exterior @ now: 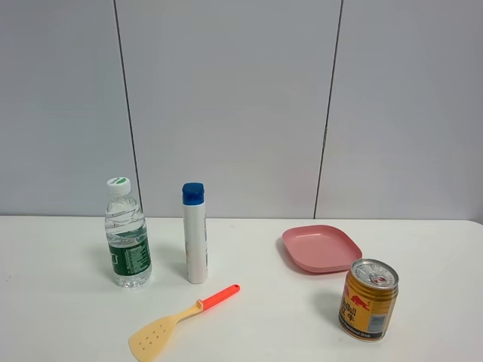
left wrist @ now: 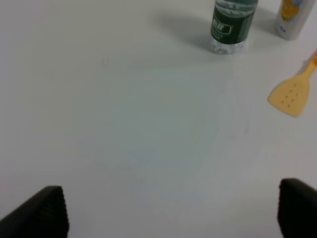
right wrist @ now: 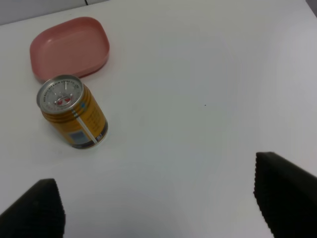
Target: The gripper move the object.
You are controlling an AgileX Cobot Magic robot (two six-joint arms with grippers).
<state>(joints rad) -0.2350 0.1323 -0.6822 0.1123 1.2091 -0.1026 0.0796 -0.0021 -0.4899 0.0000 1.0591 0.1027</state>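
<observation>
Bottle first: small clear plastic water bottle (exterior: 127, 235) with white cap and dark green label stands upright on the white table (exterior: 272, 317), left side of the high view, long axis vertical. Tall white tube with blue cap (exterior: 195, 234) stands just beside it, toward the middle, small gap between them. Yellow slotted spatula with orange handle (exterior: 181, 317) lies in front of the tube, nearer the camera. Pink shallow plastic plate (exterior: 321, 248) and gold drink can (exterior: 368, 299) sit close together on the right. Left gripper (left wrist: 171, 210) spread wide, nothing between the jaws, only the two black tips show; bottle (left wrist: 231, 25) is ahead of it and off to one side, bare table between. Right gripper (right wrist: 163, 203) also spread, empty, facing the can (right wrist: 73, 112) and plate (right wrist: 69, 46). Left arm looks nearer, so probably its job. Open room on the bottle's outer side and front; tube side is tight, so a jaw could knock the tube.
</observation>
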